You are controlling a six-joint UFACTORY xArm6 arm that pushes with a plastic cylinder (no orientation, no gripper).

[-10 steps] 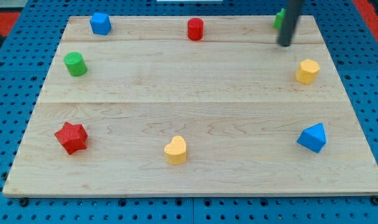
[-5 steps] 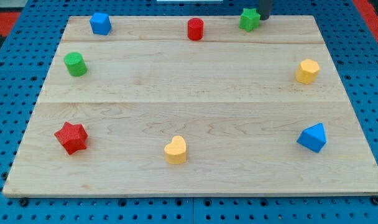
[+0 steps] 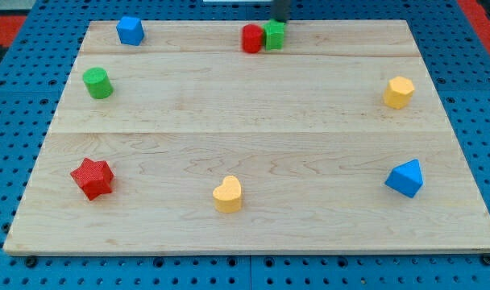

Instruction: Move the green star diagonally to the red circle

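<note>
Eight coloured blocks lie on the wooden worktop [image 3: 253, 113], which rests on a blue pegboard [image 3: 11, 89]. At the view's top you see the red circle [image 3: 252, 38] with the green star [image 3: 273, 35] touching its right side; the two sit side by side, the star a shade nearer the worktop's top edge. Your end effector is a bare dark rod with no jaws, so it holds nothing; only a short stub of it shows at the view's top edge, and its tip [image 3: 280, 20] stands just above the green star, at or very near the star's upper right side. Whether tip and star actually touch cannot be told.

Around the pair: a blue block [image 3: 130, 31] at the view's top left, well apart from the red circle; a green cylinder [image 3: 97, 83] below it near the left edge; a red star [image 3: 92, 178] at lower left; a yellow heart [image 3: 227, 194] near the bottom centre; a blue block [image 3: 404, 178] of wedge-like form at lower right; a yellow block [image 3: 398, 92], roughly hexagonal, at the right edge. None of these stands between the star and the circle.

The green star appears compact, with no evident long axis; which way its points face is too small to tell.
</note>
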